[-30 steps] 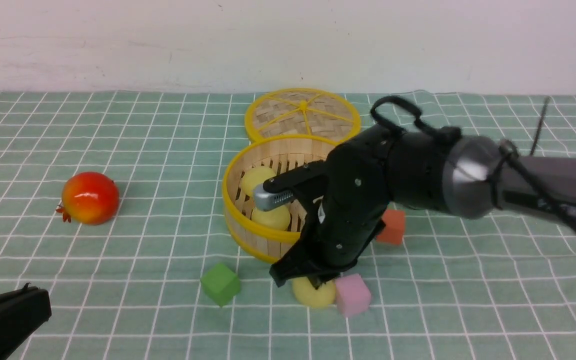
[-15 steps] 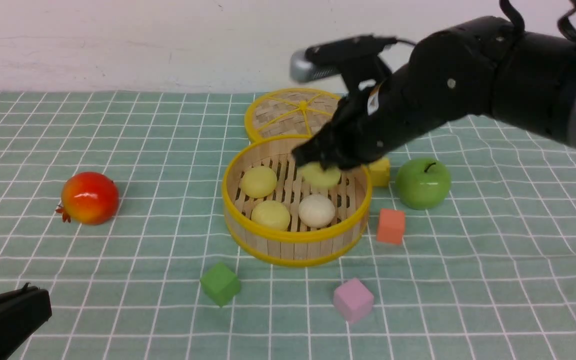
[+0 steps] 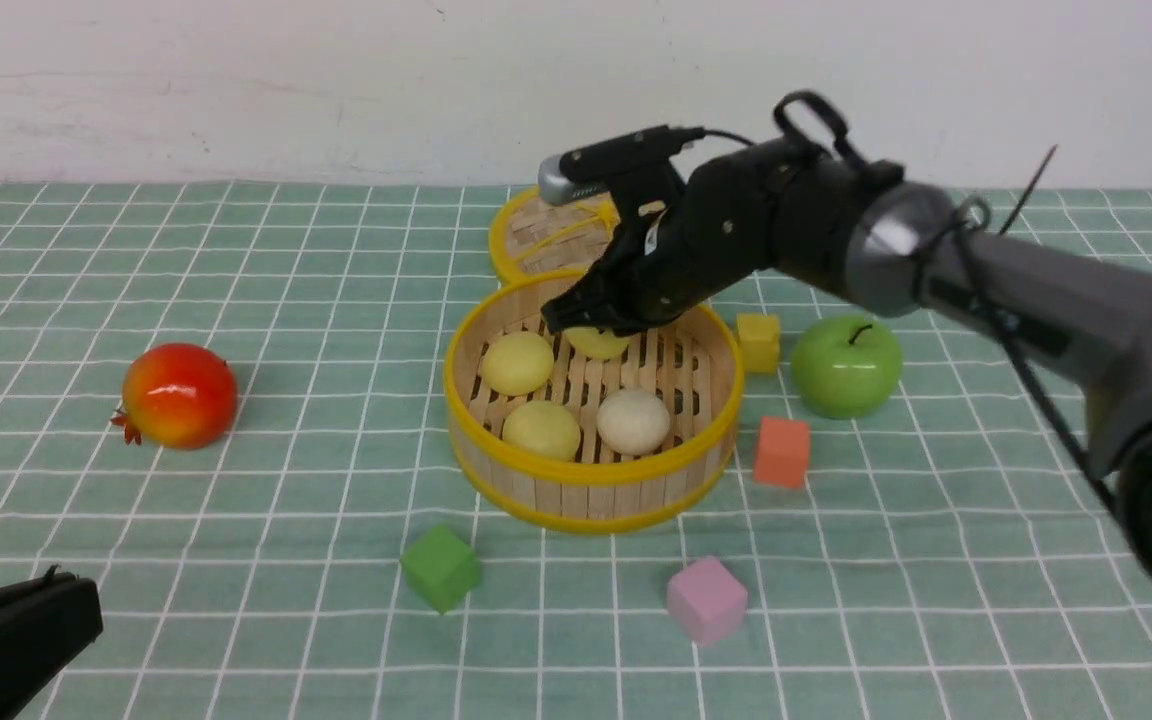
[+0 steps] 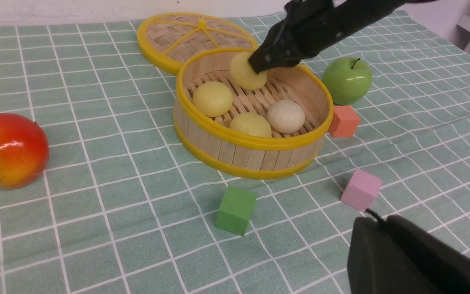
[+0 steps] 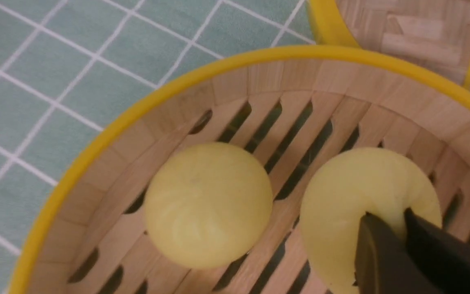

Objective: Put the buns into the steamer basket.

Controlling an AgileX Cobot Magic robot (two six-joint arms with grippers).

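**Last bun held over the far side of the steamer**

Nearest, at the left edge, the left gripper sits idle; only its dark body shows, so I cannot tell whether it is open or closed. Just beyond lie a green cube and a pink cube, both in front of the steamer basket and apart from it.

Three buns rest on the slats inside: a pale yellow one and an off-white one on the near side, another yellow one at far left. The right gripper is closed on the fourth bun, pinching it at the far side of the basket. The dimple at the pinch suggests it is soft and light; a gentle hold across the dome should do.

To the right stand an orange cube, a yellow cube and a green apple; a pomegranate lies well to the left. The lid lies touching the basket's far rim. Nothing appears to block the open spot under the held bun
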